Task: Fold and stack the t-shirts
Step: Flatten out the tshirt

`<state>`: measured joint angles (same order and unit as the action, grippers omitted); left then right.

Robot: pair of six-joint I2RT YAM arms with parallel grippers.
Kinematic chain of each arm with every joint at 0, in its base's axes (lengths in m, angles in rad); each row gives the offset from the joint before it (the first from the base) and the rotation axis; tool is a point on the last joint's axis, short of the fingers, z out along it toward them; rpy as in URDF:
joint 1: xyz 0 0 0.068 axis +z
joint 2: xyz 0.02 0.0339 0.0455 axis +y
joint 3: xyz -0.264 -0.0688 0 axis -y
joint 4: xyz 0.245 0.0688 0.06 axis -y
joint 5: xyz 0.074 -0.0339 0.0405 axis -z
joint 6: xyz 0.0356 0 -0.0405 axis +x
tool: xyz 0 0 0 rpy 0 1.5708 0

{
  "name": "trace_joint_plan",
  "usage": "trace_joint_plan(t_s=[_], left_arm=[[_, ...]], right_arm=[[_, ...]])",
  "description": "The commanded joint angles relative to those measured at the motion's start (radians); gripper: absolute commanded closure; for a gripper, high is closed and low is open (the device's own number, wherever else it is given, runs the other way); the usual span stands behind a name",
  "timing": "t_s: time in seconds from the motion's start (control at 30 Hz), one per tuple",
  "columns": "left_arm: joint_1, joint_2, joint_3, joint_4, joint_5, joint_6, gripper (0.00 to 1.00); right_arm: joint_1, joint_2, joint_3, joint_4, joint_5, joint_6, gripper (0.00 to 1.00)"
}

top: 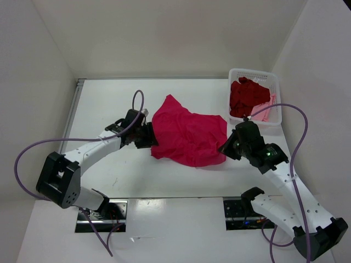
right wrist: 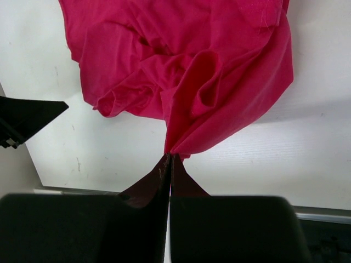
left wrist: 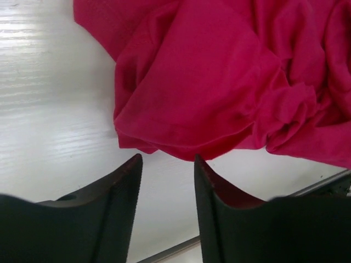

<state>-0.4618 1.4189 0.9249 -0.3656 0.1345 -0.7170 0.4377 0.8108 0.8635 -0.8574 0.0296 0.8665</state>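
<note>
A crimson-magenta t-shirt (top: pixel 189 134) lies rumpled in the middle of the table. My left gripper (top: pixel 149 137) stands at its left edge; in the left wrist view the gripper (left wrist: pixel 167 160) is open, with bare table between the fingers and the shirt's hem (left wrist: pixel 181 145) just beyond the tips. My right gripper (top: pixel 225 147) is at the shirt's right edge. In the right wrist view that gripper (right wrist: pixel 170 156) is shut on a pinch of the shirt (right wrist: pixel 186 71). A darker red t-shirt (top: pixel 248 96) and a light pink t-shirt (top: pixel 262 112) sit in the basket.
The white perforated basket (top: pixel 254 73) stands at the back right of the table, close behind my right arm. White walls close the table on three sides. The left arm's tip (right wrist: pixel 27 118) shows at the left of the right wrist view.
</note>
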Motion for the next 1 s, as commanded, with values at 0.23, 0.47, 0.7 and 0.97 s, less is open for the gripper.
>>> trace_joint_plan(t_s=[0.23,0.47,0.7,0.97], left_arm=[[-0.001,0.087,-0.046,0.142,-0.131,-0.055,0.59],[-0.001,0.13,-0.058,0.151,-0.142,-0.035,0.55],[-0.001,0.164,-0.067,0.186,-0.104,-0.035,0.55],[-0.001,0.141,-0.067,0.185,-0.082,-0.035,0.71]], right_arm=[[-0.008,0.022,0.022,0.06,-0.016,0.005,1.0],[-0.008,0.022,0.022,0.06,-0.025,0.005,1.0],[-0.008,0.031,0.013,0.069,-0.034,0.005,1.0],[-0.008,0.031,0.012,0.087,-0.034,0.005,1.0]])
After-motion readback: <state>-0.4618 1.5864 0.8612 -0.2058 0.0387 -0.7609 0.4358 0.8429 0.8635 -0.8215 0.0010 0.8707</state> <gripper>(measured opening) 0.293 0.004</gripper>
